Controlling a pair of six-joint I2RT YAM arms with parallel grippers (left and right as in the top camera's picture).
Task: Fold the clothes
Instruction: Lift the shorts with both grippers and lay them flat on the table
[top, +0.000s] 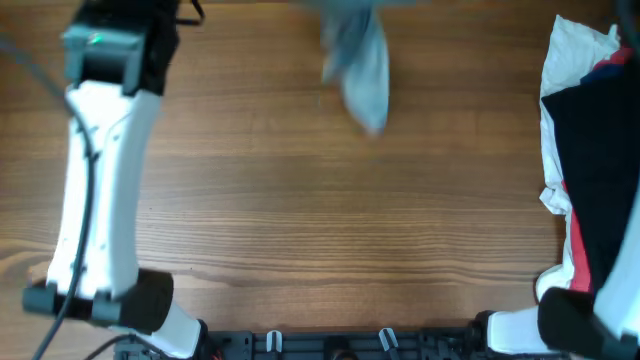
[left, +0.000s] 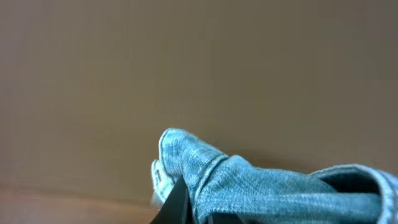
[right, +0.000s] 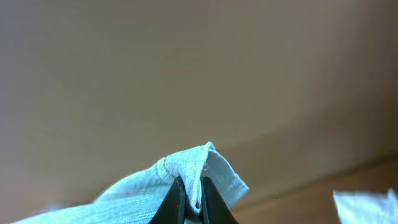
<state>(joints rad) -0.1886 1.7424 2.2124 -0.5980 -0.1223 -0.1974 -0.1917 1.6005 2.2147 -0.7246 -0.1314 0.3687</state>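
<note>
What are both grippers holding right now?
Left gripper: closed on the denim shorts.
Right gripper: closed on the denim shorts too.

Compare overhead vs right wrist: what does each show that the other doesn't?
Overhead only: the left arm and the pile of white, navy and red garments. Right wrist only: the right gripper, jaws shut on a hemmed corner of the denim shorts. Both: the shorts, blurred at the overhead's top edge, and the wooden table; a white scrap low right in the wrist view may be that pile.
</note>
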